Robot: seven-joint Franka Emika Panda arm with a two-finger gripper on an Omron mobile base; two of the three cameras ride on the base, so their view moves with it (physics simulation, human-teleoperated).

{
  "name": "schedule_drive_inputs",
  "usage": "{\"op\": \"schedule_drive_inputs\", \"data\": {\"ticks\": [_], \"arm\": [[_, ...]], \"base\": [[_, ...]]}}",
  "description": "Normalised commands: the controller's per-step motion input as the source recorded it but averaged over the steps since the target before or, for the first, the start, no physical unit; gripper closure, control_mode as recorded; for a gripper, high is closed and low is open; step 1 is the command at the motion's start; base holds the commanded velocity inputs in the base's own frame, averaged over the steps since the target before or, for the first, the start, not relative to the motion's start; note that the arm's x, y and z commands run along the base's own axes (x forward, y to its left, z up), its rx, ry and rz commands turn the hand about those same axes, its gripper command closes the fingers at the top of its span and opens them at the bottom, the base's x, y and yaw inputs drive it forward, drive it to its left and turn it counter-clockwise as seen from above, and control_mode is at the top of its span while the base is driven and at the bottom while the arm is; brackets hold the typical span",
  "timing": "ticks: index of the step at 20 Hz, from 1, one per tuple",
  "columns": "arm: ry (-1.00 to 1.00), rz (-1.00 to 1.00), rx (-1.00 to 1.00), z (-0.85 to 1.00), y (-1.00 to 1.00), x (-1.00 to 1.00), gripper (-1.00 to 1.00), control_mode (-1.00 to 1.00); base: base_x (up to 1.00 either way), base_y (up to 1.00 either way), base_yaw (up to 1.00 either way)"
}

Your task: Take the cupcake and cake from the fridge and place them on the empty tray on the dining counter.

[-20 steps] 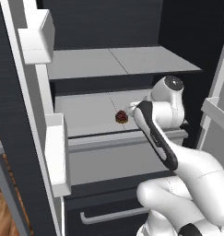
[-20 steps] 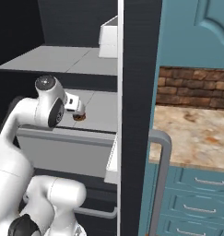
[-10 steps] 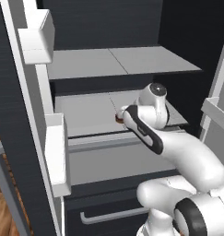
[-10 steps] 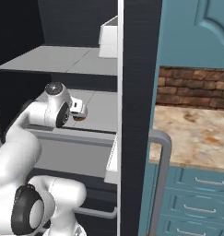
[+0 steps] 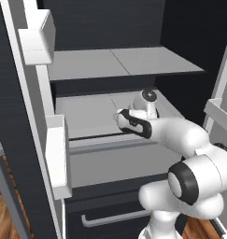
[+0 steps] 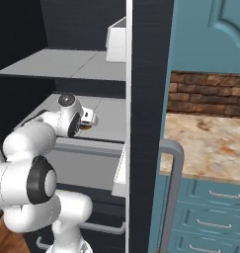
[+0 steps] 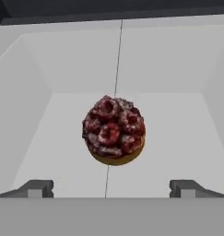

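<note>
Here the round cake (image 7: 114,130) sits upright on the fridge (image 5: 87,112) shelf, jaws spread wide.

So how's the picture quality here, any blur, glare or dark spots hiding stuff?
Hand view: evenly lit, no glare, the cake slightly soft and pixelated. Left base view: sharp, the fridge back wall very dark. Right base view: clear, the arm hides the shelf behind it.
</note>
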Motion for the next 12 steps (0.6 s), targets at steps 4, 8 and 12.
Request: {"op": "schedule_drive_inputs", "data": {"ticks": [4, 8, 12], "arm": [[0.0, 0.0, 0.0, -0.33, 0.16, 0.68, -1.0, -1.0], [0.0, 0.0, 0.0, -0.34, 0.11, 0.65, -1.0, -1.0], [0.0, 0.0, 0.0, -0.35, 0.04, 0.51, -1.0, -1.0]], "base": [[0.0, 0.0, 0.0], [0.0, 0.0, 0.0], [0.0, 0.0, 0.0]]}}
